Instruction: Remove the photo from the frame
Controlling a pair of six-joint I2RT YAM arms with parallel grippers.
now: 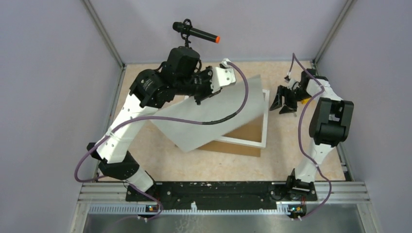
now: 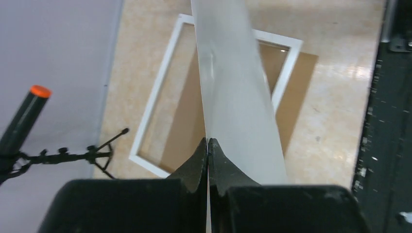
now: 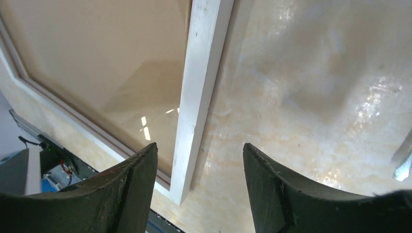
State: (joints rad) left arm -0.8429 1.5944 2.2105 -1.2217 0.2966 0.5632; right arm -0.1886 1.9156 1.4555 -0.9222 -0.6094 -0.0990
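At the near edge of the table (image 1: 160,158): we see both arms bolted side by side on a black rail.
Board: a brown board (image 1: 233,147) lies flat on the table, and its near edge sticks out past the frame.
Frame: the frame (image 1: 265,121) lies flat on the board in mid-table, white rim up. Through its opening we see brown and, along the far side, a strip of pale table.
Photo: the photo (image 1: 214,116) is out of the frame, held tilted above the frame's left half. Only its plain white side faces us. We cannot tell whether its low near corner touches anything.
Left pincer: the left pincer (image 1: 200,98) is closed tight on the photo's far upper edge. In its wrist view the fingertips (image 2: 197,158) meet on the sheet (image 2: 233,92), with the frame (image 2: 155,97) and board (image 2: 299,92) below.
Right pincer: the right pincer (image 1: 286,103) has its jaws wide apart and holds nothing. It is just right of the frame's right side, partway along it, and its wrist view shows the white rim (image 3: 204,73) between the fingers.
Microphone: a black microphone (image 1: 197,33) with an orange tip stands at the far side, behind the left arm.
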